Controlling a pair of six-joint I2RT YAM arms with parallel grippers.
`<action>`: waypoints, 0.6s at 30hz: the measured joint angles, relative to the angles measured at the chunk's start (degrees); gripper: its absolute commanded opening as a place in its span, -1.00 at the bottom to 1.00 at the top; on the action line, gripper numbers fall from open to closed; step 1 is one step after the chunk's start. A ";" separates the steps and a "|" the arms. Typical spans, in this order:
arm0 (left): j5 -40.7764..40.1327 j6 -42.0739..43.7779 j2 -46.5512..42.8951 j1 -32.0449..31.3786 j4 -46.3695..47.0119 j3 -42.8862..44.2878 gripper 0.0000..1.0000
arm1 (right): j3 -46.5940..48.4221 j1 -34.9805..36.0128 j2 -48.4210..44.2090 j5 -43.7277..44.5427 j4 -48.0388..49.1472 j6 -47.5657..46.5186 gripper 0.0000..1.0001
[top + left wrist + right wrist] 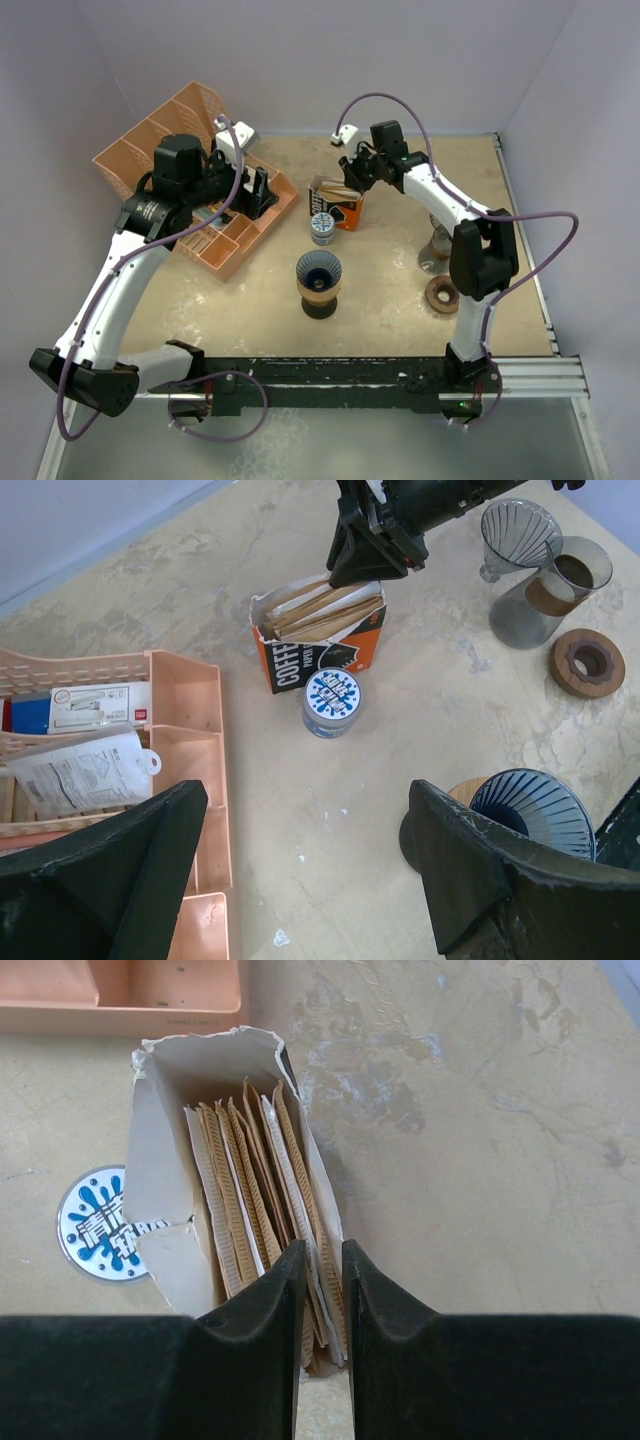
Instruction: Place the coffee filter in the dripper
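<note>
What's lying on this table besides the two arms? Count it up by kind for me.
Drippers: 2, blue dripper and clear dripper
Glass carafe: 1
Wooden ring: 1
Box of coffee filters: 1
Round tin: 1
Pink organizer tray: 1
Total: 7

Right wrist cam is basically looking straight down into the filter box (165, 1180). Its top is torn open and ragged, and a stack of brown coffee filters (255, 1195) stands on edge inside, fanned a bit. The right gripper (323, 1260) sits at the box's right-hand corner. Its two black fingers (268, 1305) are almost together, with just a thin slot between them. The filter edges and the box wall show in that slot, but honestly I can't tell if anything's actually pinched. Left of the box, touching or nearly so, there's a round tin (98, 1225) with a blue splash lid. A peach tray (150, 995) lies beyond the box, on a beige marbled tabletop (480, 1110).
</note>
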 measured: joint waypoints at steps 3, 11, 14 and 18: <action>0.00 0.00 0.00 0.00 0.00 0.00 0.64 | 0.00 0.00 0.00 0.02 -0.11 -0.24 -0.62; 0.00 0.02 0.00 0.00 0.00 -0.02 0.64 | 0.00 0.00 0.00 0.02 -0.15 -0.94 -0.94; 0.00 0.02 0.00 0.00 0.00 -0.02 0.64 | 0.00 0.02 0.00 0.02 -0.15 -1.05 -1.00; 0.00 0.07 -0.02 0.00 0.00 -0.04 0.64 | 0.11 0.02 -0.02 0.00 -0.24 -1.14 -1.00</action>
